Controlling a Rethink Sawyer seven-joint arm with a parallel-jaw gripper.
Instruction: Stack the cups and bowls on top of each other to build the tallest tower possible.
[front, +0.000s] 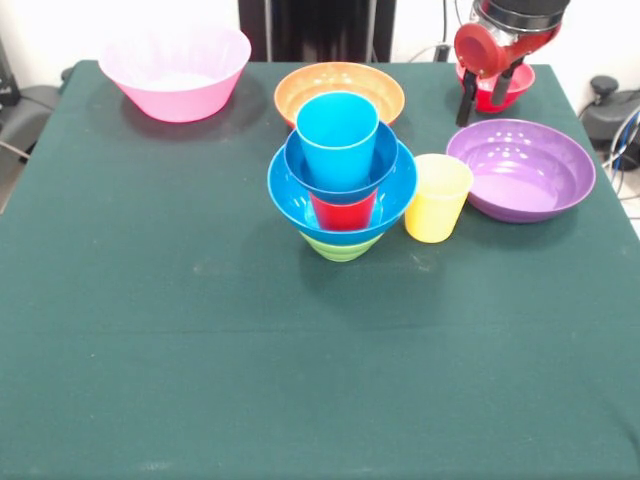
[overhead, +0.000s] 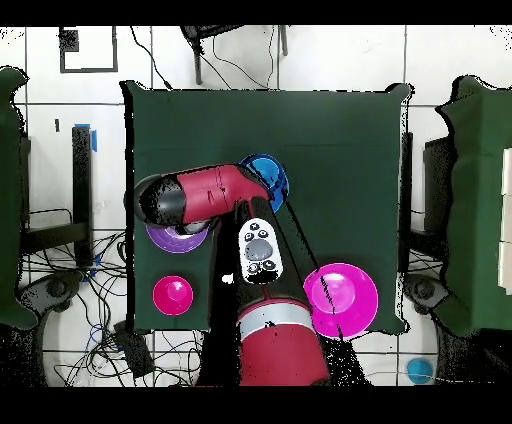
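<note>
The tower (front: 342, 185) stands at the table's middle: green bowl (front: 342, 246) at the bottom, then large blue bowl (front: 285, 190), red cup (front: 342, 211), small blue bowl (front: 300, 160) and sky-blue cup (front: 338, 135). The yellow cup (front: 438, 197) stands alone just right of it. My gripper (front: 485, 95) is open and empty at the far right, raised. In the front view it overlaps the small red bowl (front: 515, 88). Overhead, the arm's end (overhead: 160, 200) is by the purple bowl (overhead: 178, 240), and the tower's blue top (overhead: 268, 180) shows beside the arm.
The large pink bowl (front: 180, 70) sits at the far left and the orange bowl (front: 345, 85) behind the tower. The purple bowl (front: 520, 170) lies right of the yellow cup. Overhead, the arm (overhead: 255, 250) hides the orange bowl and the yellow cup.
</note>
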